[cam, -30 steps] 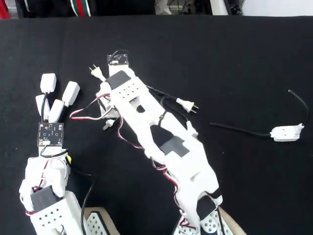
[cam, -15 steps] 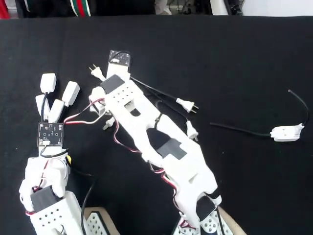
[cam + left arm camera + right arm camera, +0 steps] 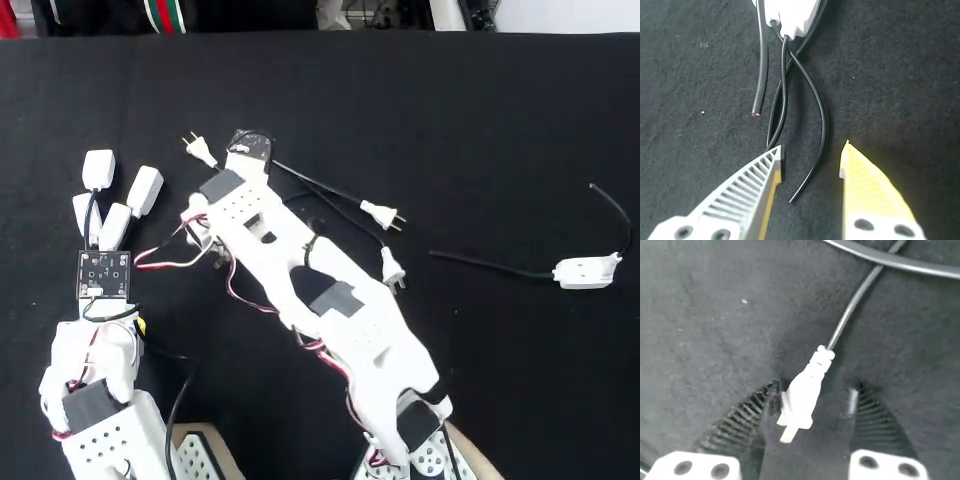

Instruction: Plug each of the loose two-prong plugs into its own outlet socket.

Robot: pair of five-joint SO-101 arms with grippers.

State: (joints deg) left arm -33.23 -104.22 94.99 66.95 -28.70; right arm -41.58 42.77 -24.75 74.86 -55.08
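Note:
Several white outlet sockets (image 3: 98, 170) lie clustered at the left. My left gripper (image 3: 810, 150) hovers open just short of one socket (image 3: 790, 20), above its black cords (image 3: 785, 100). My right arm (image 3: 300, 270) stretches diagonally across the middle of the table. Its gripper (image 3: 815, 387) stands open low over the cloth, and a white two-prong plug (image 3: 802, 395) lies between the dark fingers with its prongs toward the wrist. In the high view, loose plugs (image 3: 200, 150) lie near that arm's far end and on its right side (image 3: 382, 213), (image 3: 393, 268).
Another white socket (image 3: 585, 272) with a black cord lies alone at the far right. Black cords (image 3: 320, 185) run under the right arm. The table is covered in black cloth (image 3: 480, 120), with open room at the back and right.
The right arm has swung slightly left, uncovering the plug beside its middle. The left arm, sockets and other plugs have stayed put.

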